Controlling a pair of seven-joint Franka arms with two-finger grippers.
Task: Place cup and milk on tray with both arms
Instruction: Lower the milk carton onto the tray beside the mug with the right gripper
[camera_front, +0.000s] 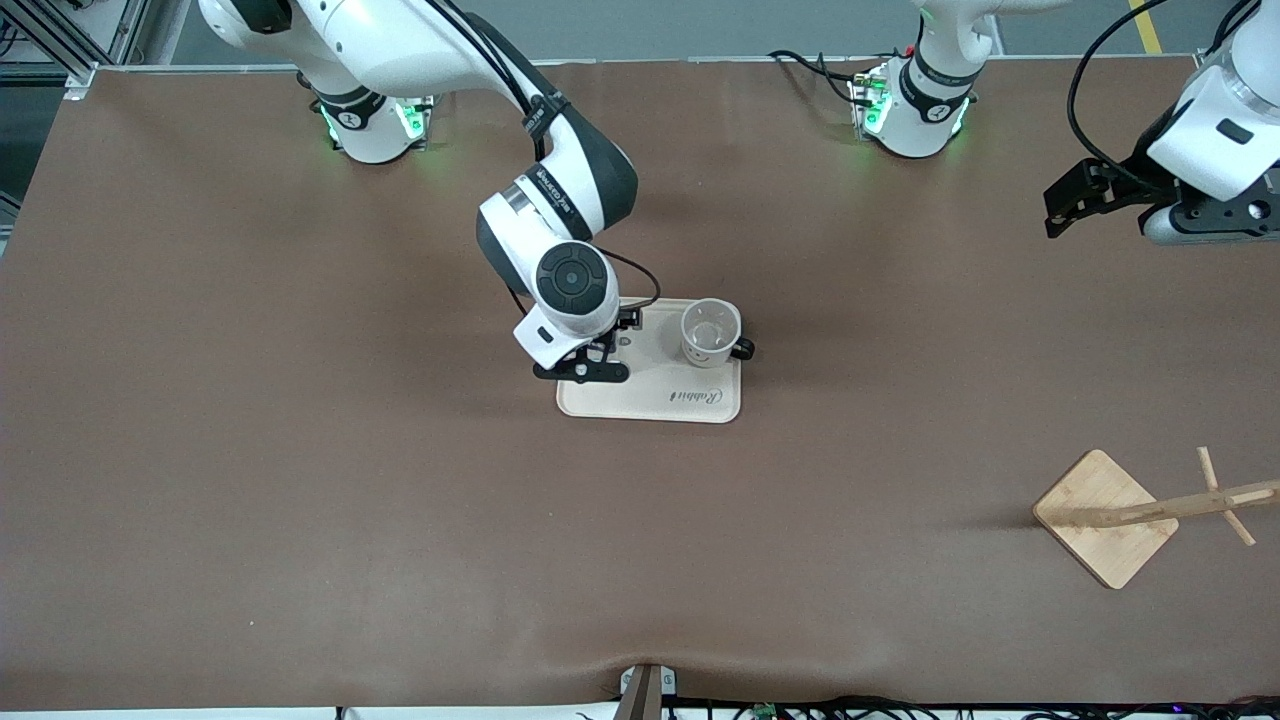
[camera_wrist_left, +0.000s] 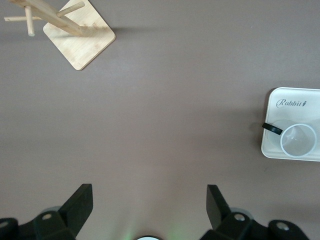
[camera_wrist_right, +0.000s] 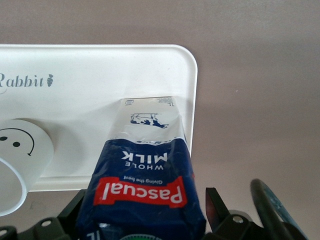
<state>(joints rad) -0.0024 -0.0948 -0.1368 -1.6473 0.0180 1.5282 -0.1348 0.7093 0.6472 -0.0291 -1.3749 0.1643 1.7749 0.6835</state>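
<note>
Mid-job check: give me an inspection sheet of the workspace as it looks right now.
Surface: brown table, with a slight bump at the edge nearest the front camera.
Tray: mid-table, flat.
Cup: upright on the tray, at the end toward the left arm.
Milk: between the right gripper's fingers, its base on or just above the tray; contact cannot be told.
Clutter: wooden stand toward the left arm's end, nearer the front camera than the tray.
Right gripper: over the tray, open around the milk.
Left gripper: open, waiting above bare table.
Cables: black cables on the arms.
Surroundings: grey floor around the table.
</note>
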